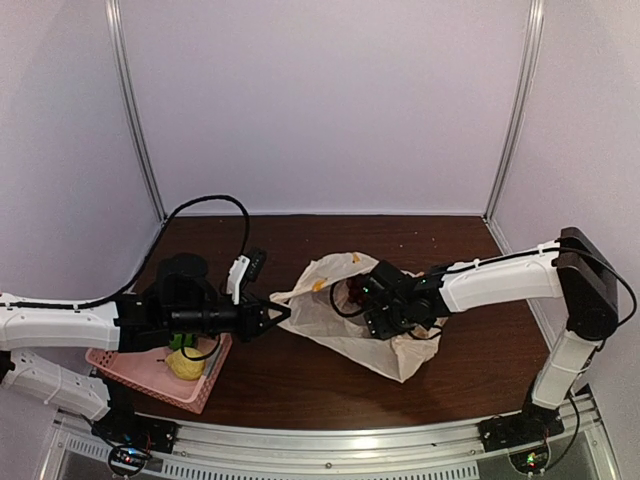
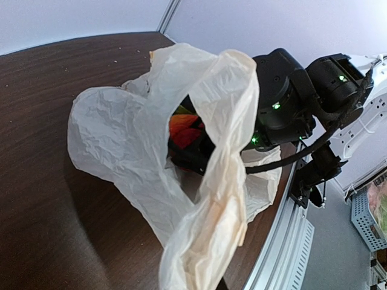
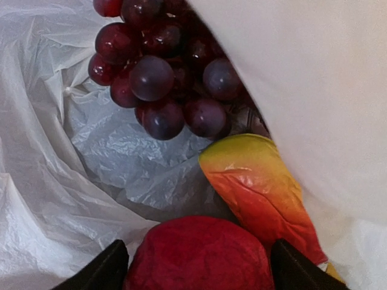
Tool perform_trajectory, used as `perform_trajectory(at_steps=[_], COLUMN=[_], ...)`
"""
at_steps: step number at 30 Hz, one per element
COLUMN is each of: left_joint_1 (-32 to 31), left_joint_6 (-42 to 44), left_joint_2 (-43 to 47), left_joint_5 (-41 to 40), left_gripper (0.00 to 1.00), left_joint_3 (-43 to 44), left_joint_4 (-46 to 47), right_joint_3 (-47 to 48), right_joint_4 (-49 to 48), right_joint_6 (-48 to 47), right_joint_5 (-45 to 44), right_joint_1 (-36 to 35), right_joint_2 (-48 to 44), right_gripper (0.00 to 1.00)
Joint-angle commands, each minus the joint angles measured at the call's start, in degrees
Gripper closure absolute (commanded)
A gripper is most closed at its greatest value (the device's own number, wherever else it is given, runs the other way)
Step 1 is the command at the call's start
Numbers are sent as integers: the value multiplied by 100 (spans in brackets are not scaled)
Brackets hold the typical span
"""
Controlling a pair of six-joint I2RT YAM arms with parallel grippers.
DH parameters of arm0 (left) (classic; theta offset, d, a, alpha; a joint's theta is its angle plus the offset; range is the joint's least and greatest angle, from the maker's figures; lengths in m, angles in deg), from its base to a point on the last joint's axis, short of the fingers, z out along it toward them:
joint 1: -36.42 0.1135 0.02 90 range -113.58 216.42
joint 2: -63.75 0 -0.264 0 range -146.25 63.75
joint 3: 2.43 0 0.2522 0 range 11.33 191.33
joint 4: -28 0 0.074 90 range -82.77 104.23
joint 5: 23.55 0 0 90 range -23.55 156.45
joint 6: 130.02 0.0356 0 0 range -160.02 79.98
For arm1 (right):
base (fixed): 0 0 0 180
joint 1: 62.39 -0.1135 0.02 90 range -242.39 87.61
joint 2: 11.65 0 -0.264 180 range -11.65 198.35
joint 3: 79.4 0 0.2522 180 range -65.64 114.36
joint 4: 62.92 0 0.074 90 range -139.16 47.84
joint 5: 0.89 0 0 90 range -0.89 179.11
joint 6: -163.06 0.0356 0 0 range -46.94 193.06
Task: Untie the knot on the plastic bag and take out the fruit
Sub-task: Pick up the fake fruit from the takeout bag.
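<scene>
My right gripper [image 3: 198, 269] reaches inside the plastic bag [image 1: 316, 318], fingers apart on either side of the red apple [image 3: 199, 251]. Its wrist view shows the grapes [image 3: 163, 66] beyond. From above, my left gripper [image 1: 268, 320] is clamped on the bag's edge.

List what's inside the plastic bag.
Inside the plastic bag: a dark grape bunch, a yellow-to-red fruit and a red round fruit between the right gripper's fingers. Anything beneath them or behind the bag's right fold is covered.
</scene>
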State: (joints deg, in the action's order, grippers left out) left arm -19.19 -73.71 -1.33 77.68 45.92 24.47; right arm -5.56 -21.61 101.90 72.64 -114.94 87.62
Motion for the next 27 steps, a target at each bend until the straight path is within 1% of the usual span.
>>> perform_trajectory(at_steps=[1,2,3,8,11,18,24,27], left_joint_1=[-27,-27,-30,-22,-23,-28,-32,-28], left_joint_6=[73,73,73,48,31,-33,-103,-234], left_joint_2=[22,14,4,-31,-85,-221,-271,-254], left_joint_5=[44,39,43,27,73,-48,-136,-507], left_gripper=[100,100,100,100,100,100,100,100], left_joint_3=[3,10,19,45,101,214,254,320], left_joint_4=[130,124,127,133,163,79,49,-221], right_joint_3=[-89,-70,-52,2,-40,-205,-600,-845], right_joint_4=[-175,-192,-201,-305,-569,-1648,-2683,-3201], right_joint_6=[73,76,78,29,-50,-346,-484,-397], right_joint_5=[85,103,116,240,507,1587,2919,3321], right_joint_1=[48,53,54,52,52,26,17,17], right_joint_2=[127,107,77,-205,-510,-1363,-1841,-2038], right_gripper=[25,30,32,38,40,40,39,39])
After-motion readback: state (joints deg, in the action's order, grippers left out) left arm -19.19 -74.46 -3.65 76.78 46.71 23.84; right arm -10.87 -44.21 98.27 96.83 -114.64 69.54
